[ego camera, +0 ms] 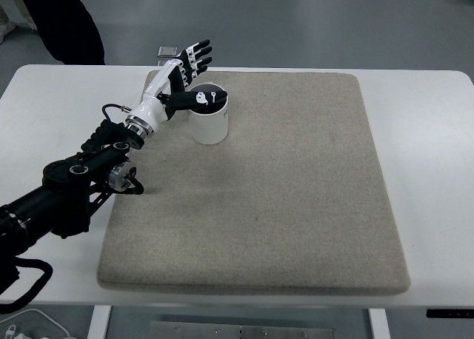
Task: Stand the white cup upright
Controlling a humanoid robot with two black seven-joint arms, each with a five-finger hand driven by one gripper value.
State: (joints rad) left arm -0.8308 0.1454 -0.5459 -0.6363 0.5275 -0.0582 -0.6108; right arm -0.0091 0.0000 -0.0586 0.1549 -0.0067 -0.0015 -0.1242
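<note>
Left hand point(185, 71) is spread open, holding nothing, fingers point(198, 52) fanned toward 1 o'clock, thumb crossing over the rim of the white cup point(207, 115). Cup stands upright, mouth up, on the beige mat point(296, 198) near its 11 o'clock corner. Mat covers most of the white table point(44, 109). Person's dark leg point(63, 24) at 11 o'clock, beyond the table's far edge.
</note>
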